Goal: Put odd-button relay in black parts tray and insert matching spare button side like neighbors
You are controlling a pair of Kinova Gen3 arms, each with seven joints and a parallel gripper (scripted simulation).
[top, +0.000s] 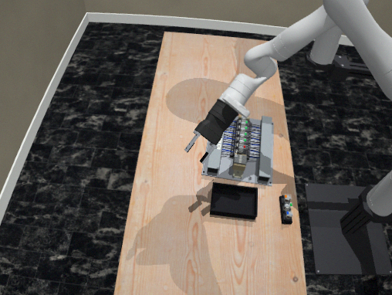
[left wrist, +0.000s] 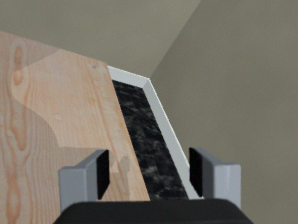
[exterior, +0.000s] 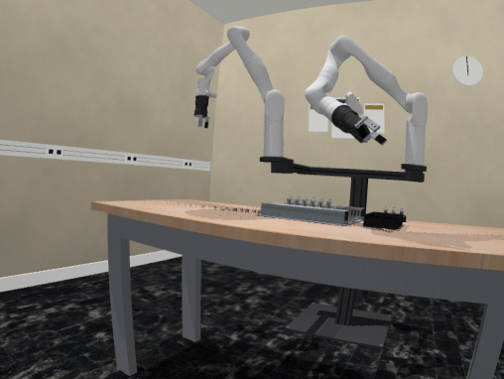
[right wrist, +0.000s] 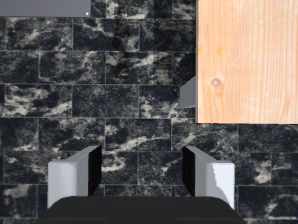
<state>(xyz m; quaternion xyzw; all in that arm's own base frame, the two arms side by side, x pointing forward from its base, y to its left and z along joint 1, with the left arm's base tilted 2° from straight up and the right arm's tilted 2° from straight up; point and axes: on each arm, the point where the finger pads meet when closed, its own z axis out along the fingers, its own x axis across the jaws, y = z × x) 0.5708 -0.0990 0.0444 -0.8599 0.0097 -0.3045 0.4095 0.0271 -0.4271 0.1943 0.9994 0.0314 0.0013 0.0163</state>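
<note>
L claw (top: 195,154) (exterior: 375,132) (left wrist: 149,172) spread, high over tbl (top: 174,232) (exterior: 198,218) (left wrist: 75,110) (right wrist: 250,60); R claw (exterior: 203,124) (right wrist: 141,171) spread, pointing down; red-btn relay (top: 244,147) (exterior: 329,202) in panel (top: 267,148) (exterior: 305,213).

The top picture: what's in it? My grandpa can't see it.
The open left gripper hangs empty above a wooden table, partly covering a gray relay panel where one red button stands out among green ones. Beside the panel is a black tray, then a small rack holding spares with orange, green and blue buttons.

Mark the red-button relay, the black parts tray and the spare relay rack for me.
Red-button relay (top: 244,147) (exterior: 329,202): top and exterior views, on it.
Black parts tray (top: 234,217) (exterior: 381,220): both views, front wall.
Spare relay rack (top: 281,209): top view, dark body.
</note>
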